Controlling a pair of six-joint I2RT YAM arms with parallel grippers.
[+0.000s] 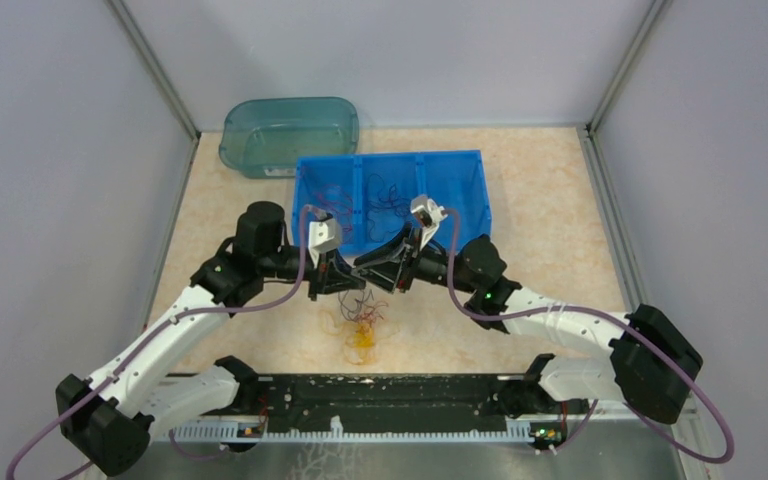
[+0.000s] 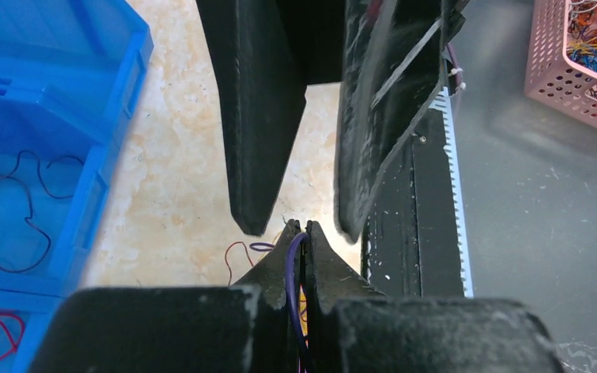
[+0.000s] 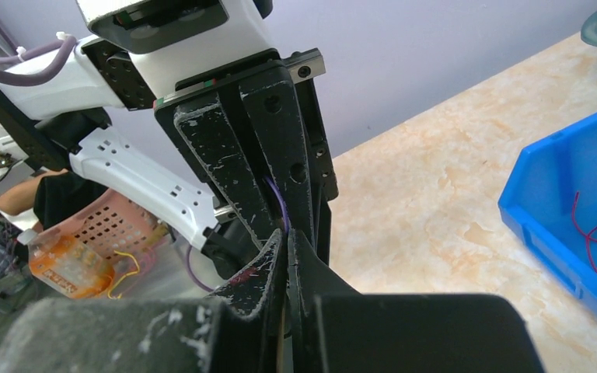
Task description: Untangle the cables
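The cables form a small clump of red, dark and yellow-orange strands (image 1: 362, 322) on the table, just below where both grippers meet. My left gripper (image 1: 352, 285) (image 2: 301, 228) is shut on a purple cable (image 2: 291, 264) that loops up between its tips; a red strand (image 2: 233, 256) lies on the table behind. My right gripper (image 1: 370, 283) (image 3: 286, 233) faces it tip to tip. Its fingers (image 2: 253, 155) stand a little apart on either side of the left tips. The purple cable (image 3: 280, 203) runs from the left jaws down to the right tips.
A blue divided bin (image 1: 390, 157) (image 2: 109, 155) (image 3: 560, 225) behind the grippers holds loose red and dark cables. A teal tub (image 1: 290, 125) stands at the back left. A black rail (image 1: 380, 395) runs along the near edge. A pink basket (image 2: 583, 70) of wires sits off the table.
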